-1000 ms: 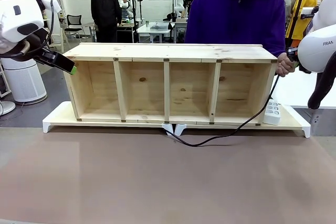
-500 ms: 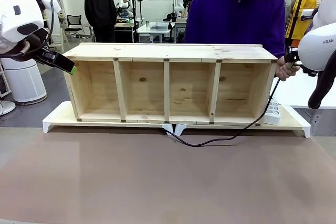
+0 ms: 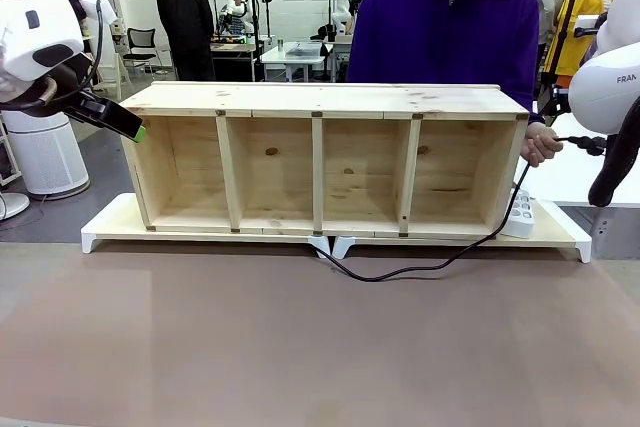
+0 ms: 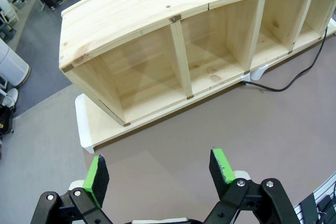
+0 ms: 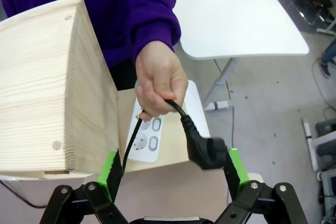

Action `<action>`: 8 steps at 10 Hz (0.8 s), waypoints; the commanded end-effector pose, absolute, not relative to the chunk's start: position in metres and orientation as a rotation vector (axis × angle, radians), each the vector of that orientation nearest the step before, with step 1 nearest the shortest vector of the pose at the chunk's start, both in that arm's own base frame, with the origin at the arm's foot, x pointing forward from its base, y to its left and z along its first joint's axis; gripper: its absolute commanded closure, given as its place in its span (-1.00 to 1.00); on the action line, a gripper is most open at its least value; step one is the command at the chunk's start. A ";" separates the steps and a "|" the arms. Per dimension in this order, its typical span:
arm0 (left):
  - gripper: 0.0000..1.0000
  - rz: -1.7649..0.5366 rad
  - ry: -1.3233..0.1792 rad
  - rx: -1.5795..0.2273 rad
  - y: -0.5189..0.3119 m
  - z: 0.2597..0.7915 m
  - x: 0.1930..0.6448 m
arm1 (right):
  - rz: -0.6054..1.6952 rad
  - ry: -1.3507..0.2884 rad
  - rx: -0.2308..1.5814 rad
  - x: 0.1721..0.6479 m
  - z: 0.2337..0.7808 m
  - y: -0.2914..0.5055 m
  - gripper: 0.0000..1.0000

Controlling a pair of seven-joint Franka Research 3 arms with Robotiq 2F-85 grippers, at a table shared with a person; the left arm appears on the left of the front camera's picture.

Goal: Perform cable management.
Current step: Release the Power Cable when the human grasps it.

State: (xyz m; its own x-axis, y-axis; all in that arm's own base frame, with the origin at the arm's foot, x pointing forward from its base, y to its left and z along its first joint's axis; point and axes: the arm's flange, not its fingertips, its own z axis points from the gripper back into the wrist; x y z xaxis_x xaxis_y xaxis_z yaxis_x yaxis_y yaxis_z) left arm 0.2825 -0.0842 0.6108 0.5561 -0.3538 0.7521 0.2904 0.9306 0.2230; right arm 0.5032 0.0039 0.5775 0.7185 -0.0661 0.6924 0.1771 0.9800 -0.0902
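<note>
Since the earlier frame the right gripper (image 5: 170, 169) has been opened wide, its pads flanking the plug (image 5: 206, 150) at 6 o'clock in the right wrist view, while the cable (image 3: 420, 267) is pinched just above by the person's hand (image 5: 159, 80). One cable is counted, looped on the table (image 3: 300, 347) ahead of one four-bay wooden shelf (image 3: 325, 157) and run up past one white power strip (image 3: 519, 215) at 3 o'clock to the person's hand, so the handover is judged not yet done and routing left. Farther out at 9 o'clock, the left gripper (image 4: 160, 174) is held wide and empty.
</note>
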 end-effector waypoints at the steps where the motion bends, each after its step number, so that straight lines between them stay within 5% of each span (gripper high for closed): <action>1: -1.00 -0.390 -0.918 0.085 -0.084 0.611 0.285 | -0.137 -0.748 -0.152 0.503 0.576 0.004 -1.00; 8: -1.00 -0.390 -0.918 0.085 -0.084 0.611 0.285 | -0.137 -0.748 -0.152 0.503 0.576 0.004 -1.00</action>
